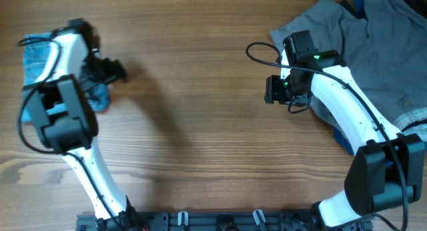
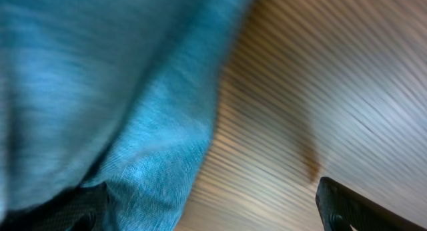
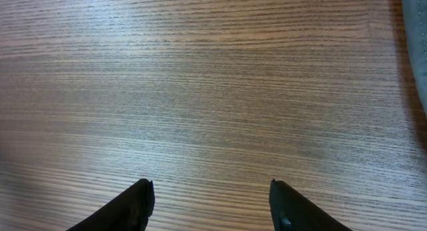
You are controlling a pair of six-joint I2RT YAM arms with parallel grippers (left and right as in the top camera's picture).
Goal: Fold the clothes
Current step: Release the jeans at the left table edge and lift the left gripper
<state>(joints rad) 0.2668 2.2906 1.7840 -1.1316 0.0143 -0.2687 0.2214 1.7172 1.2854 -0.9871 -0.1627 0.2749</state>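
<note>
At far left, the light-blue faded denim jeans [image 1: 37,54] lie bunched against the left gripper [image 1: 115,71], jaws spread wide; cloth could be snagged and dragged. The right gripper [image 3: 212,197] is seen with jaws apart, empty, beside the crumpled grey garment [image 1: 373,51], which could be pulled by the arm lying across it.

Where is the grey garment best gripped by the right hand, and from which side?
Probably the left edge of the grey garment, which lies free on the table. Come from the bare-wood side, where the open right hand is just beside it; the rest looks bunched and lies partly under the arm.
</note>
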